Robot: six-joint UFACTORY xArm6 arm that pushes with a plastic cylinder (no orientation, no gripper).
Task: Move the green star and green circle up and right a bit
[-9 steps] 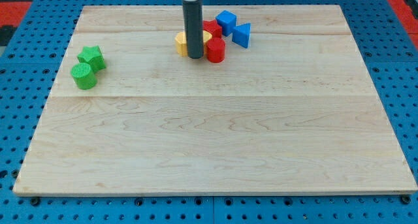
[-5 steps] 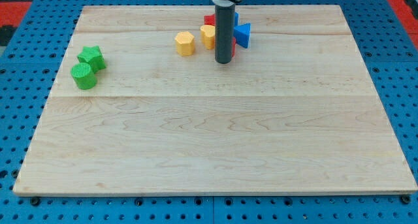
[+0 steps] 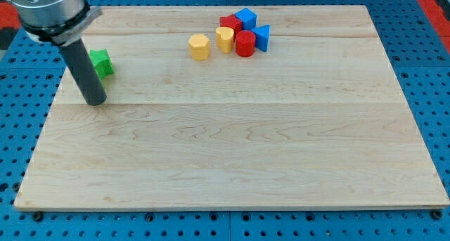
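1. The worktop (image 3: 232,157), a pale wooden board, lay on a blue pegboard; most of its surface was bare.
2. The rod (image 3: 81,65) slanted down from the view's upper left. It carried no pincer, so no open or closed state applied.
3. A cluster sat near the view's top edge: red block (image 3: 229,22), blue cube (image 3: 245,17), blue wedge (image 3: 262,36), red cylinder (image 3: 245,43), yellow heart (image 3: 224,38), and a separate yellow block (image 3: 199,46) just to the left.
4. The green star (image 3: 103,62) lay near the view's left edge, partly hidden by the rod.
5. The green circle could not be seen; presumably it sat behind the rod, beside the star.
6. My tip (image 3: 95,100) rested just below and left of the star, apparently a fair start for a push up and right.
7. Risks, as judged: an off-centre push might have split the pair, sending one block sideways; the hidden circle might have slipped round the rod; an overlong stroke might have exceeded "a bit" and driven the blocks towards the yellow block.
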